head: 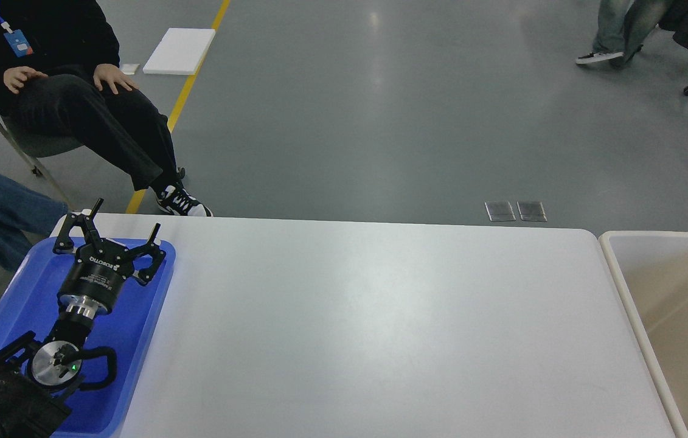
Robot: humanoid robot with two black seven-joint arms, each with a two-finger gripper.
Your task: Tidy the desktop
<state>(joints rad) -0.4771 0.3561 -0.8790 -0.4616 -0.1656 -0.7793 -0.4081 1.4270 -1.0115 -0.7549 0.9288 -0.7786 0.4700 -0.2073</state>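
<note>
Your left gripper (123,220), a black two-finger unit on a black and silver wrist, has its fingers spread wide apart and grasps nothing. It sits over the far end of the blue plastic tray (137,340), with its fingertips reaching past the tray's far rim. You can see the left arm (52,365) running back from it to the lower left corner of the view, a small green light showing on one joint.

The tray lies on the left end of the large smooth white rectangular desktop (368,328), which fills the middle of your view and has rounded far corners. Just beside the desktop's right edge stands the beige open bin with a cream rim (614,267); only part of its inside shows.

Your right gripper does not show in this view.

Beyond the desktop you have grey floor (350,109) with a yellow line (182,91), a flat white board (178,51) lying on it, and a seated person in black clothes (70,97) at the upper left.
</note>
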